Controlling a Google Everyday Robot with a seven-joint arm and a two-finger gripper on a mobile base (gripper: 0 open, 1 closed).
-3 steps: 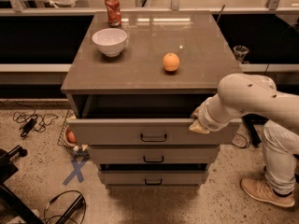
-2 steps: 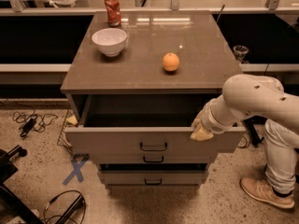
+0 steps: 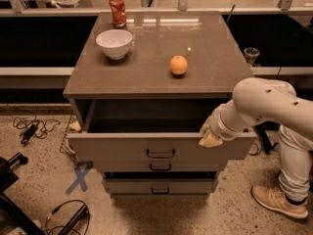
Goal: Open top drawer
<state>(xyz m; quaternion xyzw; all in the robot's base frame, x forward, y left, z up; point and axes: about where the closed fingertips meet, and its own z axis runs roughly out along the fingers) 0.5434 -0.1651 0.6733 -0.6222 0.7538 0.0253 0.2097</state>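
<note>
Pulled further out than a second ago, the top drawer now stands well clear of the cabinet with its deep, dark box exposed, and the gripper has come forward with it. The gripper rests on the upper edge of the drawer's front panel, near the end closest to the robot's white arm. Whether it is clamped on that edge or only hooked behind it cannot be told from where I stand.

The small black handle sits at the panel's centre, to one side of the gripper and slightly lower, untouched. Below the gripper, the middle drawer is closed and the bottom drawer is slightly open. Above and beyond it, on the cabinet top, rest an orange, a white bowl and, furthest back, a red can. A bystander's tan shoe is planted on the floor below the arm.

The pull itself appears to be the step in hand, and it looks well advanced. Finishing it would call for a straight, level draw outward that keeps contact on the panel edge, halting before the drawer's stop.
</note>
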